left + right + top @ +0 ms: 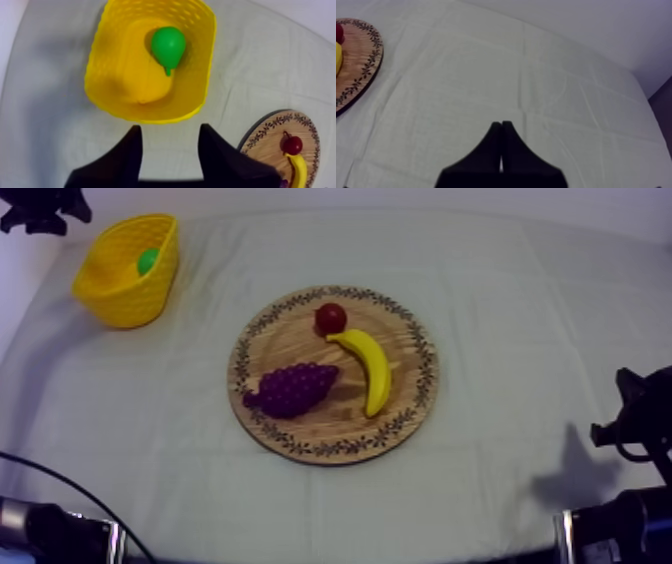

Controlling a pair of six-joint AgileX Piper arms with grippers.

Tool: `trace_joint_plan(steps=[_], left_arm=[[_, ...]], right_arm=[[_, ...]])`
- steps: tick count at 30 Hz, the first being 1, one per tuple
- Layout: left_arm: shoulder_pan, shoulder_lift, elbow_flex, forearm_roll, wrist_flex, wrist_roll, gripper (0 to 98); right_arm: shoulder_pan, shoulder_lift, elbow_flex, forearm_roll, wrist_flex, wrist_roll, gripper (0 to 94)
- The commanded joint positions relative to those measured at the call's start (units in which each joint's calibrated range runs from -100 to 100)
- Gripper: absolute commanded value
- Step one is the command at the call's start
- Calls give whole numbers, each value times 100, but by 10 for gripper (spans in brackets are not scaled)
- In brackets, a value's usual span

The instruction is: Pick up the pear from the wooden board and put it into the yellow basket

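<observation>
inside yellow basket point(102, 75) — pear point(169, 45), stem end pointing toward left hand point(170, 130)

Likely a robotics lab: a tabletop point(520, 308) under plain grey-white cloth, a black robot arm point(645, 416) at its edge, a toy banana point(372, 366) lying on a wooden board point(292, 338), bare pale wall point(616, 30) behind.

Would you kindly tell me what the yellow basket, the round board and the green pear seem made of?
The yellow lattice-walled basket looks like moulded plastic: uniform colour, regular perforations. The round board seems wooden, matt, with visible grain and a patterned rim. The green pear is probably smooth plastic, evenly coloured.
</observation>
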Motion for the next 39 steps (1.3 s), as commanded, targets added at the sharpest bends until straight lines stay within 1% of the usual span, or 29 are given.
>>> trace_joint_plan(steps=[1, 6, 9, 12, 17, 19, 23, 25, 28, 30, 33, 37, 39], left_arm=[[-8, -405, 456, -13, -162, -42, 344], [-21, -1156, 1292, -111, -523, -150, 164], [-41, -1604, 1818, -119, -758, -227, 70], [-79, -2046, 2320, -102, -1042, -266, 24], [-124, -2894, 3240, -137, -1786, -78, 4], [-123, -3281, 3633, -153, -2066, -83, 2], [-76, -4067, 4341, -167, -2436, -271, 0], [-50, -4470, 4685, -157, -2656, -314, 0], [-2, -5136, 5304, -161, -3113, -279, 0], [19, -5591, 5745, -185, -3371, -164, 0], [42, -6265, 6362, -242, -3592, 30, 0], [88, -7086, 7025, -205, -3744, -26, 0], [107, -7451, 7319, -189, -3773, -4, 0]], right_arm=[[3, 0, -2, 0, 4, 5, 4], [3, 0, -2, 0, 4, 5, 4], [3, 0, -2, 0, 4, 5, 4], [3, 0, -2, 0, 4, 5, 4], [3, 0, -2, 0, 4, 5, 4], [3, 0, -2, 0, 4, 5, 4], [3, 0, -2, 0, 4, 5, 4], [3, 0, -2, 0, 4, 5, 4], [3, 0, -2, 0, 4, 5, 4], [3, 0, -2, 0, 4, 5, 4], [3, 0, -2, 0, 4, 3, 4], [3, 0, -2, 0, 4, 4, 4], [3, 0, -2, 0, 4, 4, 4]])
